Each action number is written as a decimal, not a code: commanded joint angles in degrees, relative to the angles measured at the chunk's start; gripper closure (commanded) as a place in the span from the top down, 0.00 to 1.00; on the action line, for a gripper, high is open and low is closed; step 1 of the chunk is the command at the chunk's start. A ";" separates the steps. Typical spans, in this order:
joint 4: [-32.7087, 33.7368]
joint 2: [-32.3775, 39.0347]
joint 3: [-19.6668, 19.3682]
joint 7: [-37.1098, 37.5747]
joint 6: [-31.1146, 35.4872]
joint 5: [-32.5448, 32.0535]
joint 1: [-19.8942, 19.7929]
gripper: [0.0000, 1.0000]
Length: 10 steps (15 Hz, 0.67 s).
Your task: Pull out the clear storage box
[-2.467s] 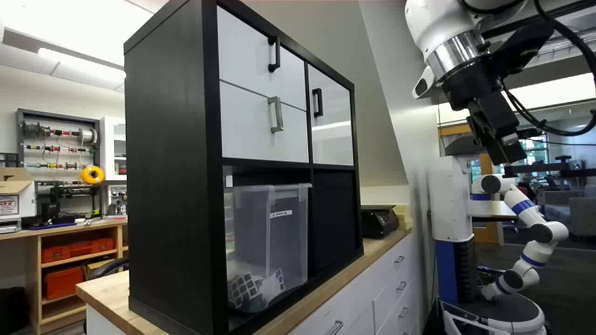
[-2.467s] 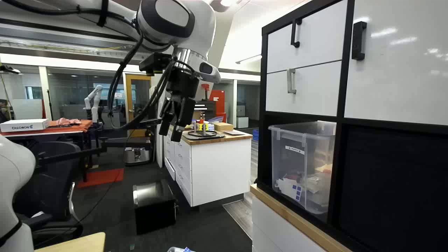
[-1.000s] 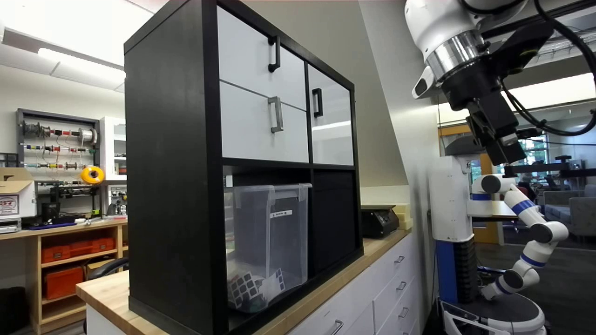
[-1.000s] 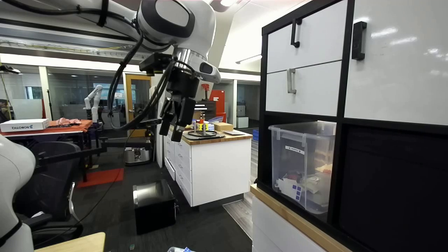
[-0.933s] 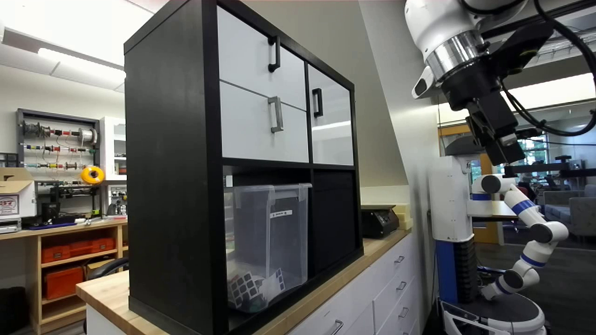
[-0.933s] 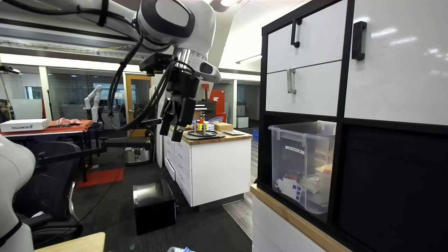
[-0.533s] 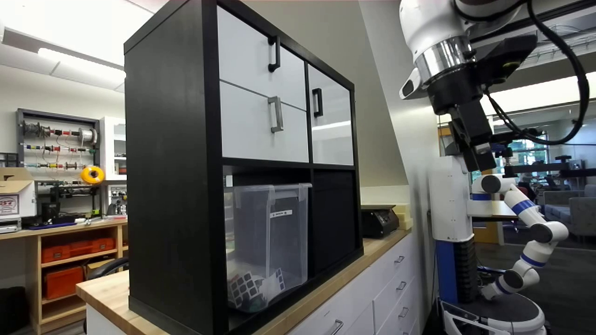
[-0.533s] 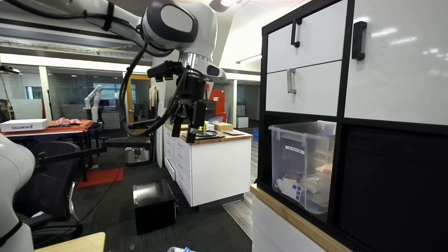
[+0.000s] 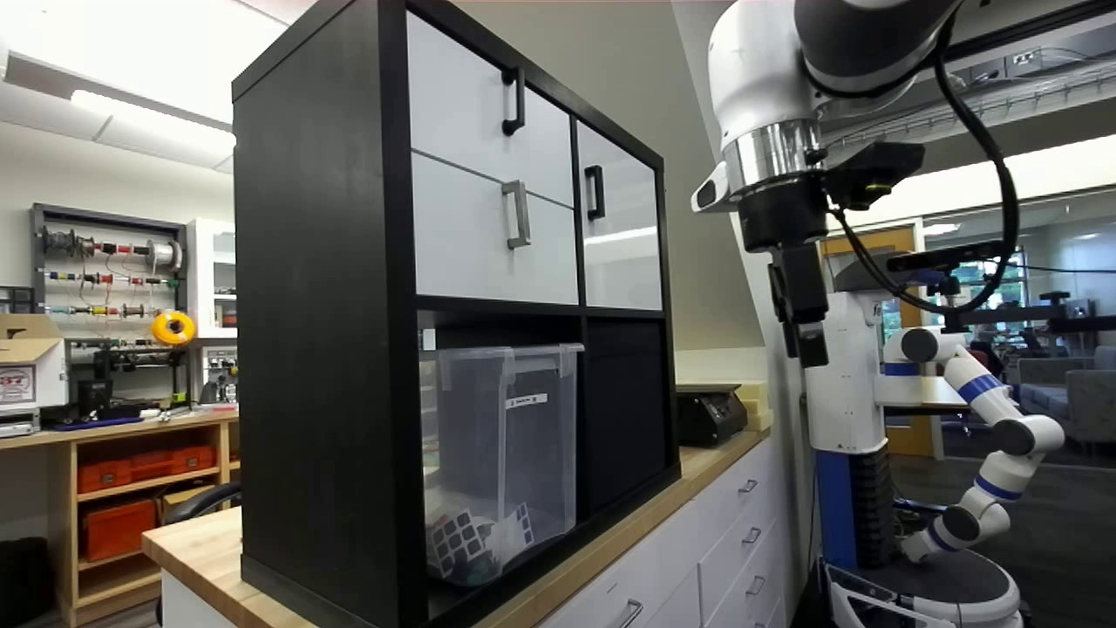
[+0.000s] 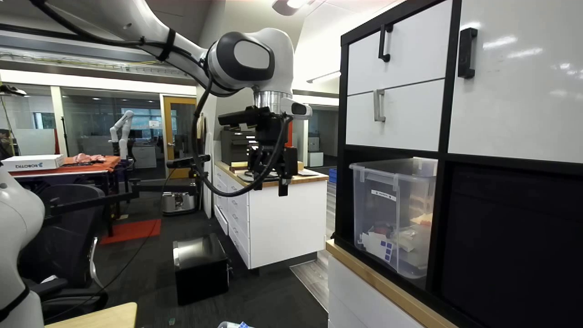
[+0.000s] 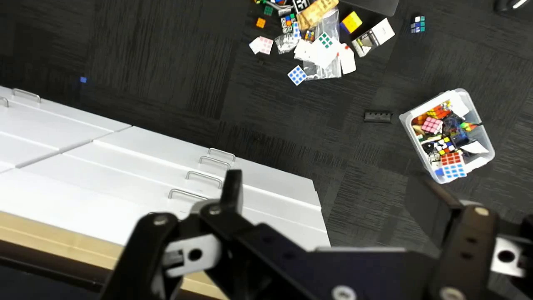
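The clear storage box (image 9: 540,453) sits inside the lower compartment of the black shelf in both exterior views. It is frosted plastic with a rim and a small label (image 10: 383,195). Cubes and papers show through its wall. My gripper (image 9: 806,349) points down in front of the shelf, well apart from the box, at about the height of its rim in the picture. It also shows in an exterior view (image 10: 271,187). In the wrist view the fingers (image 11: 329,183) are wide apart with nothing between them. The box is out of the wrist view.
White drawers with handles (image 9: 516,214) are above the box. A wooden ledge (image 10: 378,282) runs in front, over white drawers (image 11: 270,175). On the floor are a plastic bin of cubes (image 11: 479,129), loose cubes and bags (image 11: 325,54), and a black box (image 10: 200,269).
After holding still, my arm has moved down and toward the shelf. The gripper has turned from tilted to pointing nearly straight down. The storage box has not moved.
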 commanded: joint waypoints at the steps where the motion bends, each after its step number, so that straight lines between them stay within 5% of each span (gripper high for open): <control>1: 3.99 4.70 -0.53 -2.74 4.70 -1.42 0.11 1.00; 10: 13.58 13.46 -0.76 -7.56 11.82 -1.19 -0.25 1.00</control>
